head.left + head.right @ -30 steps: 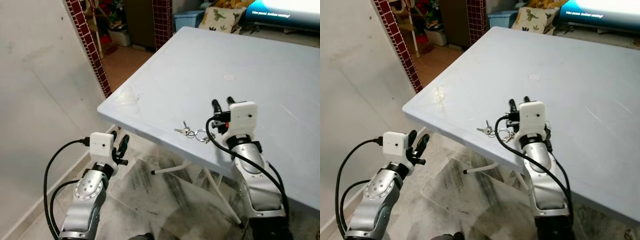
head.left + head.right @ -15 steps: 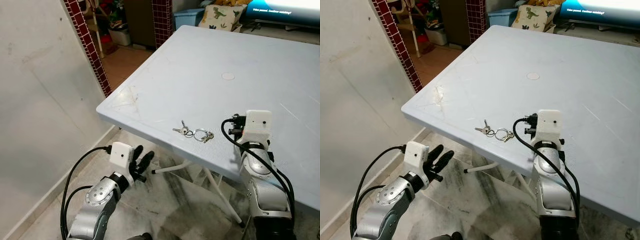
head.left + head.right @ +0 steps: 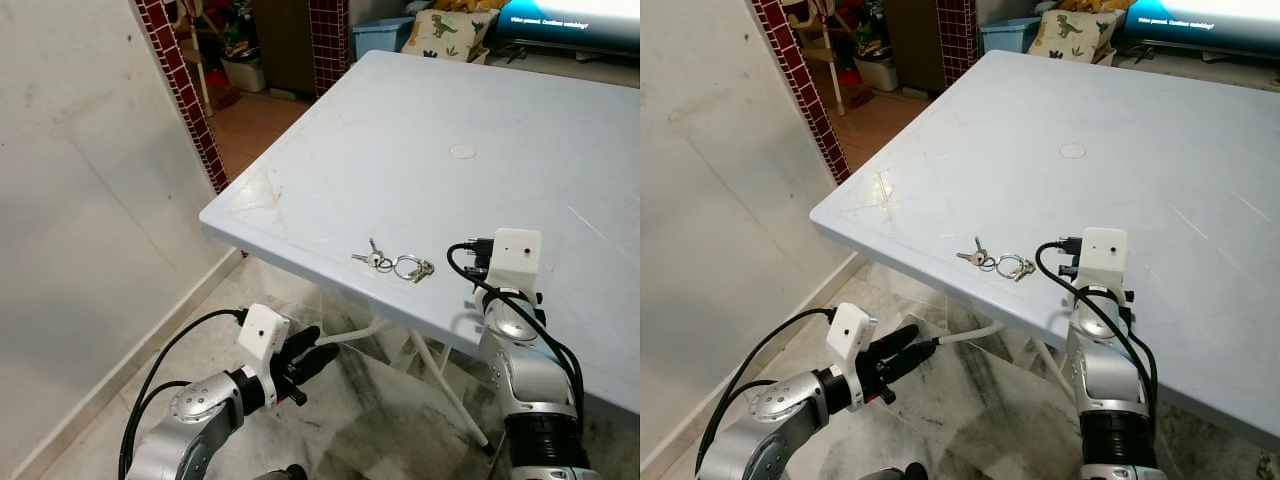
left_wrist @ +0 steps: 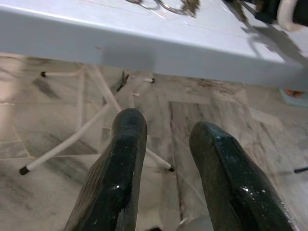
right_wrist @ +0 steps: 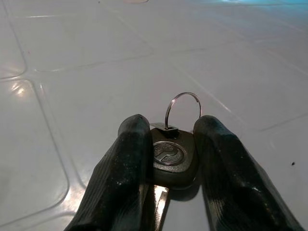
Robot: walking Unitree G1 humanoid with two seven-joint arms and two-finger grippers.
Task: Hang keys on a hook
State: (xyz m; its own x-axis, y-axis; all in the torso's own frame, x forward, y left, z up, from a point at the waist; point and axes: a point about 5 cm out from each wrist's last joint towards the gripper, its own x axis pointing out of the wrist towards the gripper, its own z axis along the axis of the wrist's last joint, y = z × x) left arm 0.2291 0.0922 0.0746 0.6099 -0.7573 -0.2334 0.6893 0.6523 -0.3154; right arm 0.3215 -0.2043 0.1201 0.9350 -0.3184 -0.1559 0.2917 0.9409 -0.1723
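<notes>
Here is the pale blue worktop (image 3: 420, 150), and near its front edge lies a small bunch of keys (image 3: 393, 264) on linked rings, flat on the surface and touched by nothing. Just beside that bunch, toward the robot's right, the right arm reaches up over the edge with its white wrist camera box (image 3: 514, 259) on top. From the right wrist view the story is clearer: the right claw (image 5: 166, 144) is clamped on a separate dark-headed key (image 5: 168, 156), the two black fingers (image 5: 127, 159) pressing its head from either side, a thin wire key ring (image 5: 183, 108) standing up from the top of the key, and the metal blade pointing back toward the wrist. That key is over the worktop, though whether it rests on the surface or is held clear of it I cannot tell. Off the table's front edge, the left claw (image 3: 305, 358) hangs above table height over the marbled floor (image 3: 330, 400), pointing toward the white table legs (image 4: 86, 125). Its fingers (image 4: 120, 173) stand apart with nothing between them, and the left wrist view looks down past them at the front edge of the worktop, the bunch of keys just peeking in at the top. A grey wall (image 3: 80, 200) and a strip of red tiles (image 3: 190, 100) stand on the robot's left.
</notes>
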